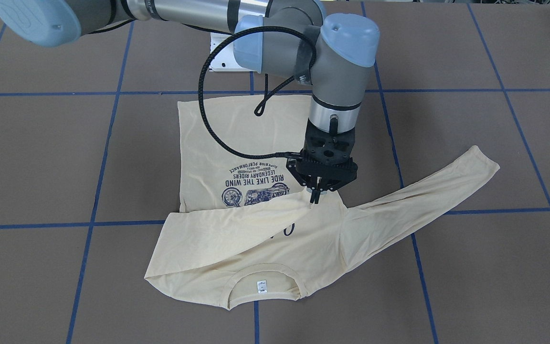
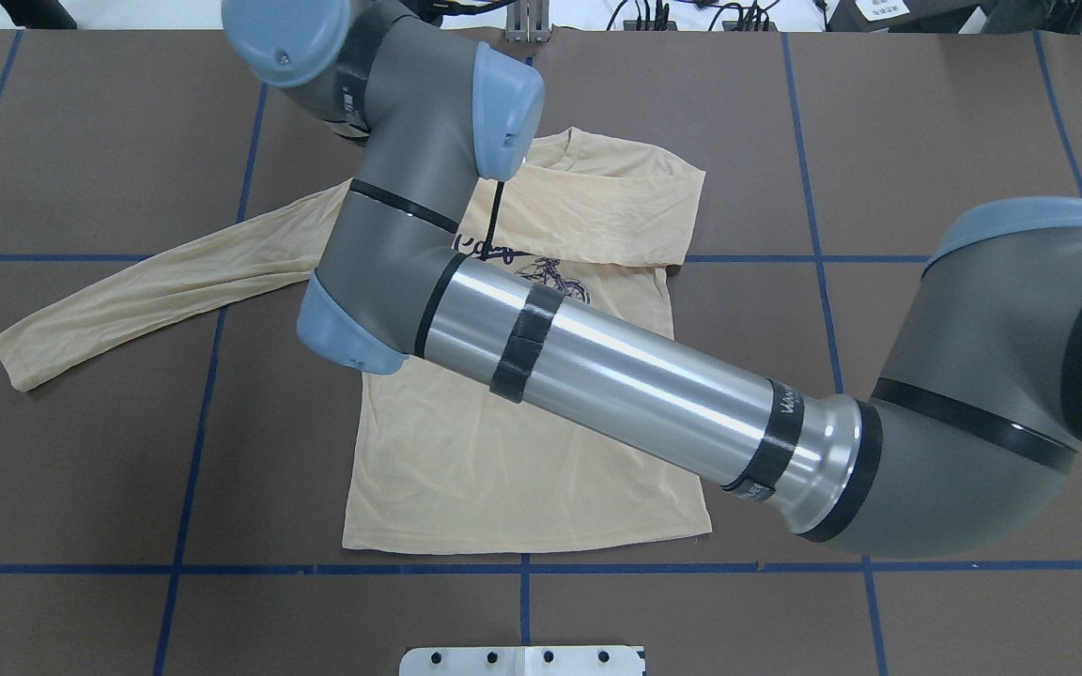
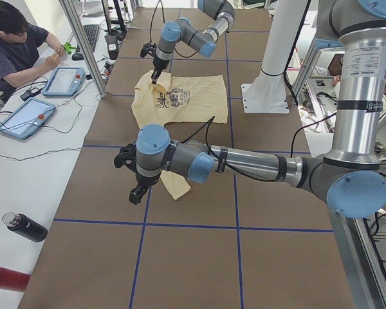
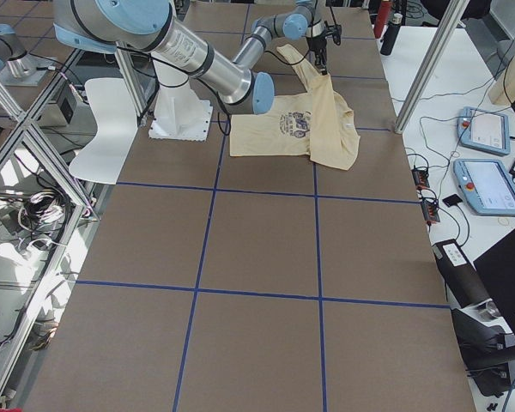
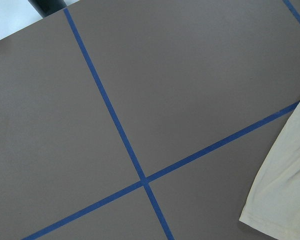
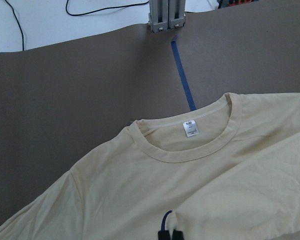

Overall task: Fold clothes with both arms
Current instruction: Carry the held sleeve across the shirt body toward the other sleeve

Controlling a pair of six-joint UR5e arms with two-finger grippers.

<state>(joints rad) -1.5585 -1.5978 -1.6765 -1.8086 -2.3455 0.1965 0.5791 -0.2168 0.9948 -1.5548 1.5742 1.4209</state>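
Nearest the robot, the hem of the shirt (image 2: 503, 460) lies flat and straight on the surface (image 1: 41, 157), and the lower body is smooth and unfolded. Past it, the print (image 1: 251, 184) is partly covered, because the sleeve from the robot's right side (image 1: 217, 234) is held slantwise across the chest. The right gripper (image 1: 314, 196) stands upright at that sleeve's end, its jaws narrow and pinching a small pucker of the cloth high above the chest.

On the robot's left, the other sleeve (image 1: 428, 196) lies stretched out on the surface, away from the body. The left gripper (image 3: 135, 195) hangs above bare surface just beside its cuff, touching nothing. Whether its jaws are wide or narrow I cannot tell. Farthest off, the collar (image 6: 190, 150) lies open with the neck tag (image 1: 261, 286) showing.

By my judgement the work is early. One sleeve is brought in but not let go, and the second sleeve and every fold of the body are left to do.
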